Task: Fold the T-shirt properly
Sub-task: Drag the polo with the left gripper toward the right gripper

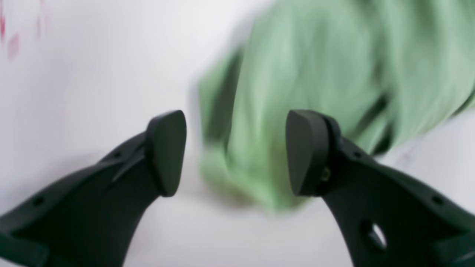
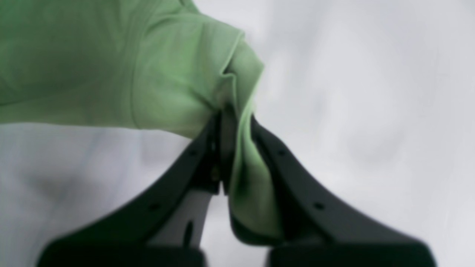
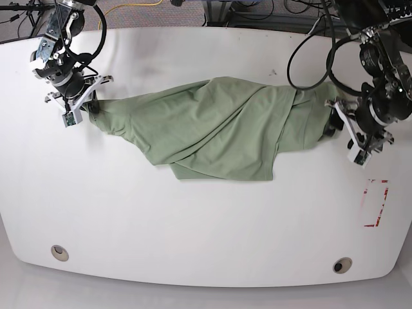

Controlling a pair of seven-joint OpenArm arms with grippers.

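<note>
The pale green T-shirt [image 3: 212, 129] lies crumpled and stretched sideways across the white table [image 3: 193, 219]. In the base view, my right gripper [image 3: 92, 106] is at the shirt's left end. The right wrist view shows this gripper [image 2: 233, 122] shut on a bunched fold of the T-shirt [image 2: 111, 66] near a hemmed edge. My left gripper [image 3: 334, 122] is at the shirt's right end. In the left wrist view, the left gripper [image 1: 237, 152] stands open, its black fingers [image 1: 167, 152] apart. The blurred T-shirt [image 1: 315, 74] lies just beyond them, not pinched.
A red rectangular mark [image 3: 375, 203] is on the table at the right, near my left arm. Two round holes [image 3: 59, 252] [image 3: 342, 264] sit near the front edge. Cables [image 3: 309, 45] run over the back right of the table.
</note>
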